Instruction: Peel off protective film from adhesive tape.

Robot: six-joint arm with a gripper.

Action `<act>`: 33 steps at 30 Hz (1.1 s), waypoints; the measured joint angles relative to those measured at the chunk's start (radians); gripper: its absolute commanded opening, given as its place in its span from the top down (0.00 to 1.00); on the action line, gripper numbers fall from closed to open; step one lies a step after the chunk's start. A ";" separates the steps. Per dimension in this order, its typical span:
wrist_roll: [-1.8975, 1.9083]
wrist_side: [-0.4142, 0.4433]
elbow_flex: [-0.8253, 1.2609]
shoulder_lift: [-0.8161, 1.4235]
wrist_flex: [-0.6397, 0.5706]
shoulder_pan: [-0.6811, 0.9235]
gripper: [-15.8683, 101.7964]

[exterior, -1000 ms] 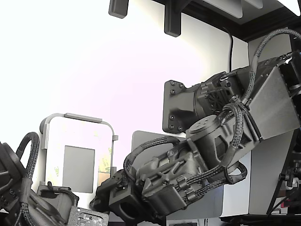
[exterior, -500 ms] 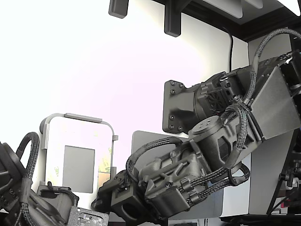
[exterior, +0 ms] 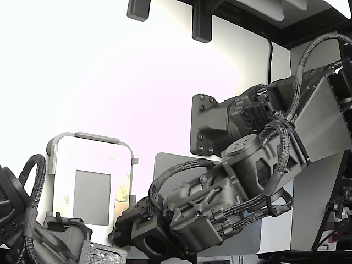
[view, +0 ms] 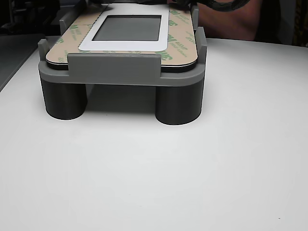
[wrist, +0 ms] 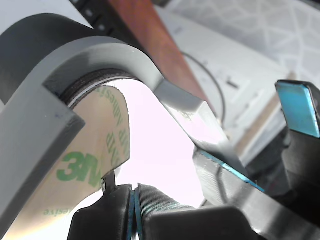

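The protective film (wrist: 85, 160) is a pale yellow-green liner with green 3M print. It lies on the part held in the grey fixture (wrist: 45, 115). In the wrist view its edge bows up and runs into my gripper (wrist: 134, 210), whose two dark fingers are pressed together on it. In the exterior view my gripper (exterior: 122, 230) sits at the lower right corner of the fixture (exterior: 88, 136), beside the film strip (exterior: 125, 190) and the small dark grey square (exterior: 92, 197). The other view shows the film (view: 180, 36) framing that square (view: 127, 28) on the fixture (view: 113, 65).
A second arm (exterior: 33, 231) sits at the exterior view's lower left, by the fixture. A large grey rounded pad (exterior: 165, 165) stands behind my arm. A blue-faced black part (wrist: 300, 107) shows beside my fingers. White tabletop (view: 154, 183) lies before the fixture.
My arm has sunk slightly and its wrist has shifted a little. The gripper stays at the fixture's lower right corner.
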 measured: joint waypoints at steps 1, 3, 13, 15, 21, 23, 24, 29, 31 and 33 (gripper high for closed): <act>-0.002 0.000 0.000 0.000 0.000 0.000 0.94; -0.005 0.002 0.005 0.002 0.000 0.000 0.94; -0.038 0.005 0.031 0.008 -0.015 0.000 0.94; -0.048 0.005 0.032 0.008 -0.017 0.000 0.94; -0.067 0.000 0.035 0.003 -0.029 -0.008 0.94; -0.072 -0.003 0.035 0.002 -0.034 -0.011 0.94; -0.074 -0.005 0.035 0.002 -0.034 -0.012 0.94; -0.081 -0.012 0.037 0.002 -0.038 -0.021 0.94; -0.084 -0.015 0.037 -0.002 -0.041 -0.026 0.94; -0.089 -0.020 0.037 -0.003 -0.043 -0.031 0.94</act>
